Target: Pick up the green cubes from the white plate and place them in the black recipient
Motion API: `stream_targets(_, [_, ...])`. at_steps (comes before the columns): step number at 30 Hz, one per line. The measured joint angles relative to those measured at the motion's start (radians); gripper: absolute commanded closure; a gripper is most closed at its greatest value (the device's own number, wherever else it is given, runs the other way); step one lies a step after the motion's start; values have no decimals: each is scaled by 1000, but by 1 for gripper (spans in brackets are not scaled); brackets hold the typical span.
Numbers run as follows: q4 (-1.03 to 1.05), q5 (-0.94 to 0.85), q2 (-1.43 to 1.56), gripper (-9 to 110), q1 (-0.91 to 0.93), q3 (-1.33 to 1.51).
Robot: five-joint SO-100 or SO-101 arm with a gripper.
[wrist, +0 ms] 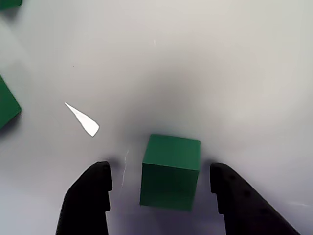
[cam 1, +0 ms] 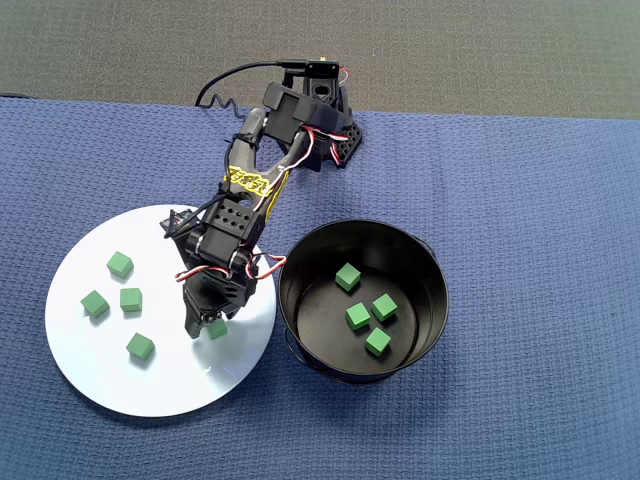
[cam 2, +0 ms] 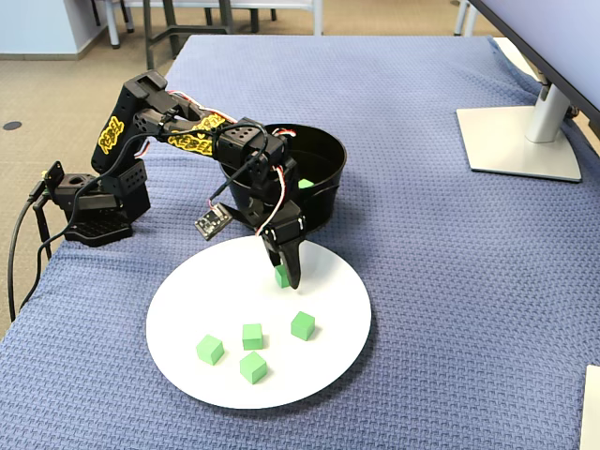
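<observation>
Green cube (wrist: pixel 170 172) sits between the fingers (wrist: pixel 88 196) — partly open, not touching.

From my remote seat I see a blue woven cloth (cam 2: pixel 441 281) over the table, a monitor stand (cam 2: pixel 525 141) at right, tan floor (cam 2: pixel 47 94) and chair legs (cam 2: pixel 169 28) beyond.

A: What does the arm (cam 1: pixel 255 190) look like?
B: Black plastic segments, with yellow patterned markings on the upper links.
A: Any wiring?
B: Red and white wires loop along the joints; a coiled black cable (cam 1: pixel 222 92) leaves the base (cam 2: pixel 94 211), upper frame.
</observation>
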Motion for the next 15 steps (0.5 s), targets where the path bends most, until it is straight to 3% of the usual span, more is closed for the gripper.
stream_targets(15, [0,-14,-21,89,0,-29])
